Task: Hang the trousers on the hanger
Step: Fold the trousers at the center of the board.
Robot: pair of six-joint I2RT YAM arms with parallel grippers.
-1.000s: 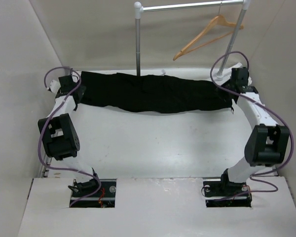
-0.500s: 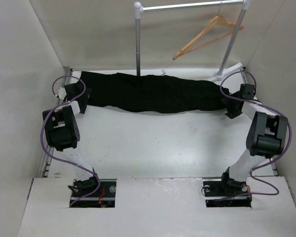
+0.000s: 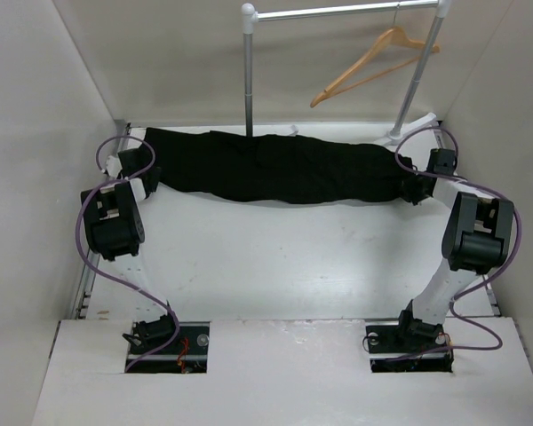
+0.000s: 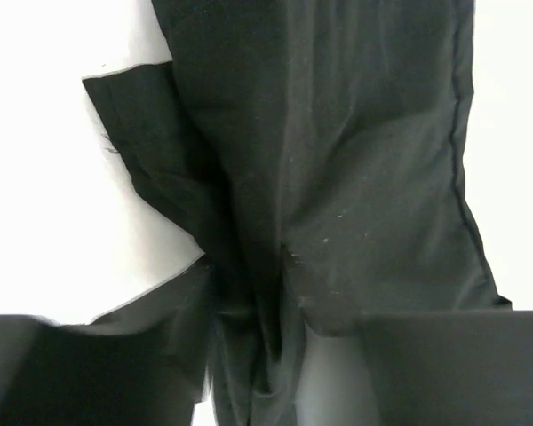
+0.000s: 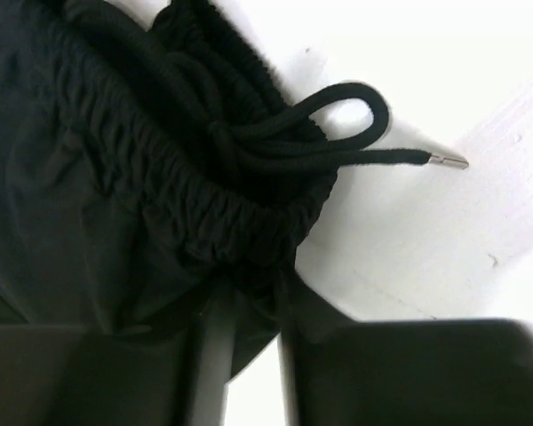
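Observation:
The black trousers (image 3: pixel 275 169) lie stretched left to right across the back of the table. My left gripper (image 3: pixel 145 174) is at their left end, shut on bunched leg fabric (image 4: pixel 258 337) that rises between its fingers. My right gripper (image 3: pixel 416 188) is at their right end, shut on the gathered elastic waistband (image 5: pixel 240 266). A black drawstring (image 5: pixel 338 133) loops loose on the table beside it. The light-brown wooden hanger (image 3: pixel 373 60) hangs by its hook from the rail, above and behind the trousers' right half.
A grey metal clothes rail (image 3: pixel 338 11) spans the back on two poles, one (image 3: pixel 249 80) behind the trousers' middle and one (image 3: pixel 419 75) near my right gripper. White walls close in on the left and right.
Both arms have folded up, their elbows moving back toward the trousers. The left gripper shifted right onto the leg end. The right gripper came forward onto the waistband end.

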